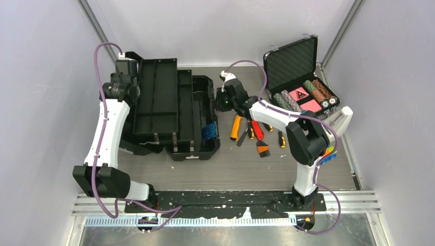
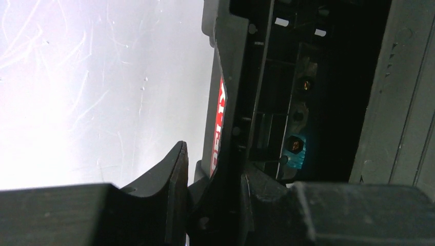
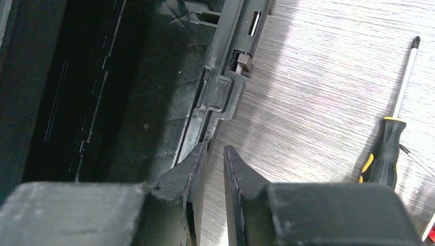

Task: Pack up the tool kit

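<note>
Step judged: toolbox [image 1: 197, 120] being held open so the tools can go in. To do it well, the lid [image 1: 154, 97] should be gripped firmly on its wall, not on the clear compartments, and tilted no further than the hinge allows. The base should be braced at its rim [image 3: 220, 92] so it is not dragged across the desk [image 1: 246, 169].

Left fingers [image 2: 172, 179] are clenched on the lid's edge. The wall with the red label is seen between them, one finger on either side.

Right fingers [image 3: 241, 174] are nearly clenched with a thin slit between them, and nothing is seen in it. The base rim ends right at the inner fingertip; whether they touch cannot be told.

Hand tools [image 1: 254, 130] lie loose on the desk, right of the toolbox. A yellow/black screwdriver [image 3: 384, 148] lies well apart from the right fingers. A blue item already lies in the toolbox base.
</note>
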Available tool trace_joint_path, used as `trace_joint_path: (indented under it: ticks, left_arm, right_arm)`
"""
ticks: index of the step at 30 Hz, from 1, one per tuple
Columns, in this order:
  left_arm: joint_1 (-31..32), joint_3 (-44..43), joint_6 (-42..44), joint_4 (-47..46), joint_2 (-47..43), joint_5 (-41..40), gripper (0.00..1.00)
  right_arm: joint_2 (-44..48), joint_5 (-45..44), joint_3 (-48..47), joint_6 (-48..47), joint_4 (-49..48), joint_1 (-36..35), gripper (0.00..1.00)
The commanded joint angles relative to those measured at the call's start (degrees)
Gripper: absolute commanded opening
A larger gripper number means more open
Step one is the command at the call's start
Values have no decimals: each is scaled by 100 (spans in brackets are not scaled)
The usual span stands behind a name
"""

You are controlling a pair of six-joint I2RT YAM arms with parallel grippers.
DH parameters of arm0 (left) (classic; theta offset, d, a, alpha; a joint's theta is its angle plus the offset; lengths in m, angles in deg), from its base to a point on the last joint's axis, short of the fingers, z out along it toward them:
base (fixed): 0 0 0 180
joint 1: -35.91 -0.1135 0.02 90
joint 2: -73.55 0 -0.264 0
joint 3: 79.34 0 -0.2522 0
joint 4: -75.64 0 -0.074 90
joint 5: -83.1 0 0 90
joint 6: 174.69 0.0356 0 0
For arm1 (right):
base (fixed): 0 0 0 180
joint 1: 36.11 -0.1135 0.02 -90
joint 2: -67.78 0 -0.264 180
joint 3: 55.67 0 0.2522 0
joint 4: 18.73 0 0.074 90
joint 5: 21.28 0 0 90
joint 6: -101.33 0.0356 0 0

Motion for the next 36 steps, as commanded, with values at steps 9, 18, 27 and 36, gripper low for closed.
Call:
trace_joint_path:
  ticks: [9, 18, 27, 36]
  left_arm:
    - [-457, -1459, -1461, -1323, 85, 1140, 0]
    - [-450, -1407, -2271, -1237, -205, 2432, 0]
    - [-462, -1525, -2472, -1422, -16, 2505, 0]
    - [-511, -1637, -3060, -1655, 469, 2931, 0]
  right_arm:
    - [300, 577, 372, 82, -183, 179, 35]
    - [1385, 0, 1095, -323, -154, 276, 53]
    - [2231, 165, 1955, -667, -664, 269, 61]
    - [2734, 796, 2574, -1136, -1350, 109, 63]
